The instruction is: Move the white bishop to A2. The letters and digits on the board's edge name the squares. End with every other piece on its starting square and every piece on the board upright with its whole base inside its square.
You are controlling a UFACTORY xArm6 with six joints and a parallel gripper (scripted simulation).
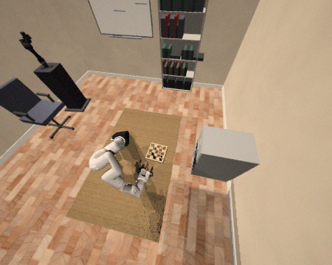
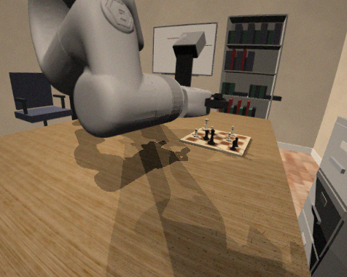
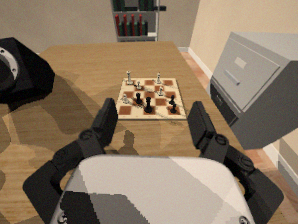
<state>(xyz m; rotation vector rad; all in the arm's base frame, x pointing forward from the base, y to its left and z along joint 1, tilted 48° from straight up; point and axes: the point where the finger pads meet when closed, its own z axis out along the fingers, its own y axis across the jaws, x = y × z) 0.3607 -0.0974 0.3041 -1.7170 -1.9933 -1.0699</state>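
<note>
Wrist view: wooden counter (image 3: 75,65) fills part of frame, chessboard (image 3: 131,109) at centre, claw (image 3: 152,125) wide open, empty, short of board; white bishop among crowded pieces, which one unclear; risk: wide fingers toppling neighbours on approach

Honestly can't read a single thing here. The chessboard (image 3: 151,100) edge markings are just too tiny to make out, the round emblem on my arm (image 2: 117,12) is a blur with no legible letters, and the whiteboard (image 2: 184,47) only has a couple of colored dashes.
</note>
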